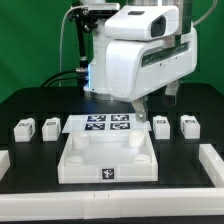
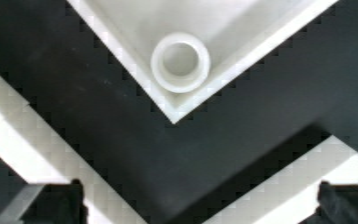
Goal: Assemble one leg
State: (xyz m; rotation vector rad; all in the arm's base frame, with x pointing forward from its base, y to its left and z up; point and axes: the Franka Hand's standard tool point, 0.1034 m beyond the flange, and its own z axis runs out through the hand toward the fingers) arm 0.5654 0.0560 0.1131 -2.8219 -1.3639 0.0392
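Four small white legs stand on the black table in the exterior view, two at the exterior view's left (image 1: 23,127) (image 1: 50,125) and two at its right (image 1: 161,125) (image 1: 189,124). No leg shows in the wrist view. The large white tray-like part (image 1: 72,160) lies in front, in the middle. My gripper (image 1: 152,104) hangs above the tray's near right corner, clear of the legs. In the wrist view that corner's round socket (image 2: 179,60) lies straight ahead. The dark fingertips (image 2: 48,205) stand wide apart with nothing between them, so the gripper (image 2: 197,208) is open and empty.
The marker board (image 1: 107,123) lies flat behind the tray, between the two pairs of legs. A white raised border (image 1: 212,165) runs along the table's front edge, with short pieces at the sides. The arm's big white body hides the table's back middle.
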